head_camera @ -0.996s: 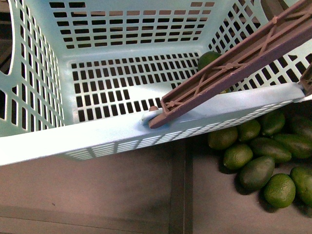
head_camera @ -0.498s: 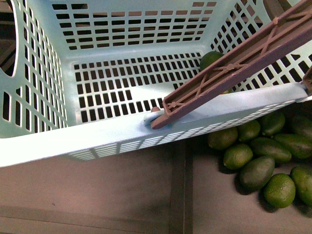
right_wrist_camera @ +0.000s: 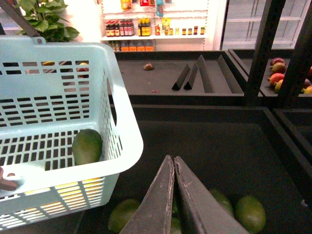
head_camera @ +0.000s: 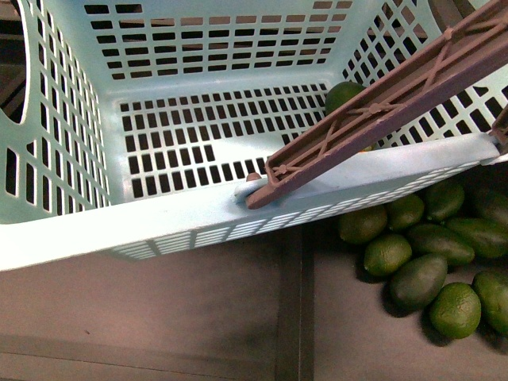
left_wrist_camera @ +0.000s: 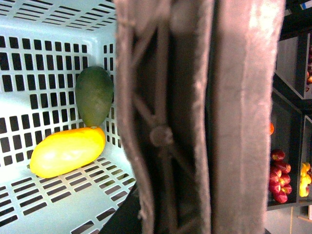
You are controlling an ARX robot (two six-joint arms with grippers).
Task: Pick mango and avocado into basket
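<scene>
The basket (head_camera: pixel 198 214) has barely shifted over the last second. The mango (left_wrist_camera: pixel 67 151) and avocado (left_wrist_camera: pixel 94 95) lie touching inside it. The right gripper (right_wrist_camera: pixel 174 168) hangs closed, empty, beside the basket; the left gripper's state cannot be told.

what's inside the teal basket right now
Inside the light teal slotted plastic basket, a smooth yellow mango and a dark green avocado lie touching in one corner. The brown swing handle crosses only part of the basket.
</scene>
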